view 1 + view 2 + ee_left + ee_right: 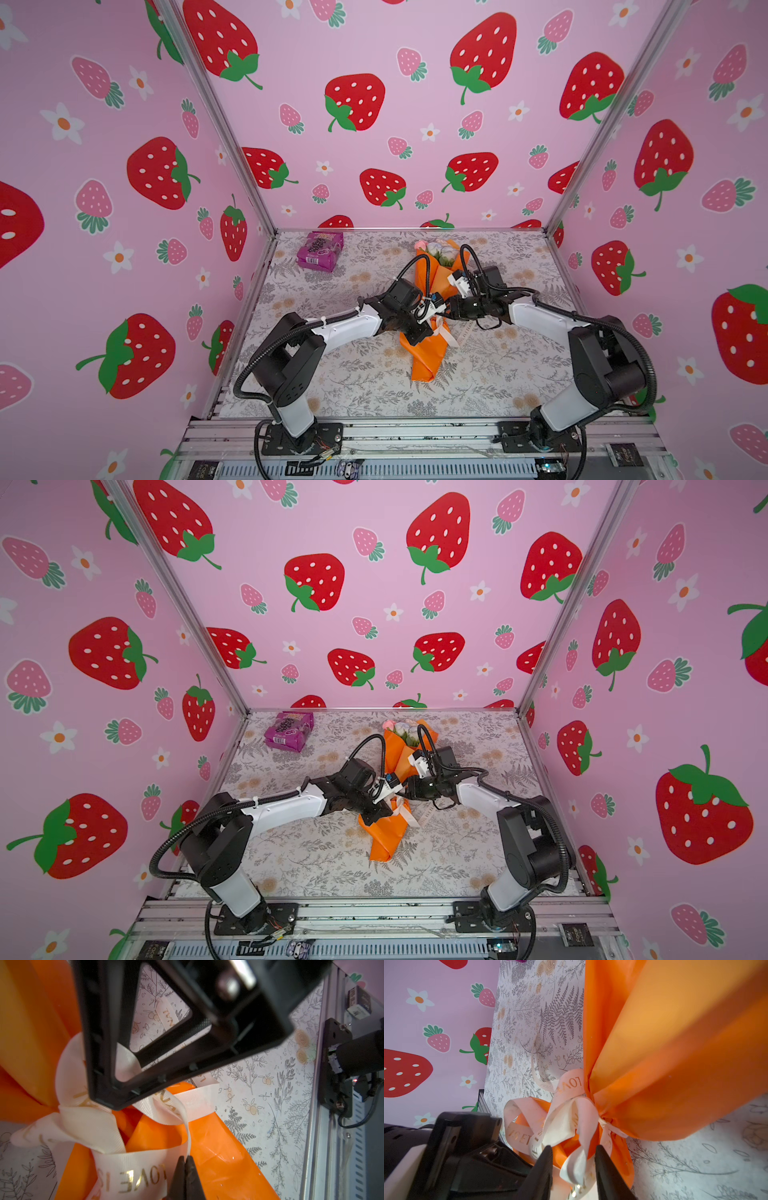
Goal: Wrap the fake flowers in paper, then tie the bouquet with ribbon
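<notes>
Presently: bouquet of fake flowers (pixel 426 357) — lies near the middle of the surface (pixel 353 374), flower heads toward the back wall, orange wrap cinched by a cream printed ribbon (pixel 133 1159). At its waist, left claw (pixel 185 1160) is clenched on a ribbon strand; right claw (pixel 573 1148) is released — jaws apart astride a ribbon loop. Far left corner holds a purple snack packet (pixel 320 251), well apart.

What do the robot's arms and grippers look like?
The left arm and right arm match: white shells, black joints, black ribbed cable hoses looping alongside. The left gripper and right gripper have slim black tapered fingers.
</notes>
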Available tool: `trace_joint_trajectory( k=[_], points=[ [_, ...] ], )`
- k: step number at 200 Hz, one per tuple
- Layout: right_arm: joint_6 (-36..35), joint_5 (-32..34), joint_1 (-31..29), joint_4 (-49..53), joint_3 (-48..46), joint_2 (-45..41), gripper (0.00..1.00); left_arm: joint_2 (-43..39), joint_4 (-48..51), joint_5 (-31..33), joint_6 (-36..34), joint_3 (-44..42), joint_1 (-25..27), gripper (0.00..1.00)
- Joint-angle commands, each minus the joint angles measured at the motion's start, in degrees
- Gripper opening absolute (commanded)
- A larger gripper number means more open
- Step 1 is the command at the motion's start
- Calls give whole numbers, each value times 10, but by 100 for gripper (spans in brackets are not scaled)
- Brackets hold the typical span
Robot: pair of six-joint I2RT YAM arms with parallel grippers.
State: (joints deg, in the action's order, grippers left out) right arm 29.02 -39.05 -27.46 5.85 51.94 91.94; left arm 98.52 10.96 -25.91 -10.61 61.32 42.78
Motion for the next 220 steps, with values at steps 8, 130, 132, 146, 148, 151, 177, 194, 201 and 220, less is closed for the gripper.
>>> trace_joint_trajectory(
  k=[8, 130, 132, 146, 148, 151, 177, 194, 201, 220],
  points=[
    [9, -9, 0, -20, 10, 20, 31, -3, 8, 2, -2, 18, 2, 0],
    [11, 15, 0, -47, -7, 11, 9, -34, 19, 2, 36, 22, -2, 28],
    [11, 15, 0, -47, -7, 11, 9, -37, 19, -1, 38, 21, -4, 29],
    [12, 16, 0, -45, -8, 9, 9, -60, 20, -15, 68, 16, -18, 37],
    [12, 17, 0, -45, -8, 8, 9, -63, 20, -20, 73, 15, -21, 38],
    [12, 17, 1, -45, -8, 8, 8, -69, 19, -28, 80, 13, -26, 39],
    [13, 18, 1, -43, -8, 5, 8, -117, -11, -78, 142, -9, -77, 46],
    [14, 19, 0, -43, -8, 4, 8, -130, -45, -87, 212, -26, -119, 50],
    [15, 20, 0, -42, -8, 4, 9, -126, -50, -91, 244, -26, -139, 51],
    [16, 21, 1, -42, -7, 3, 8, -96, -28, -98, 289, -8, -166, 51]
  ],
)
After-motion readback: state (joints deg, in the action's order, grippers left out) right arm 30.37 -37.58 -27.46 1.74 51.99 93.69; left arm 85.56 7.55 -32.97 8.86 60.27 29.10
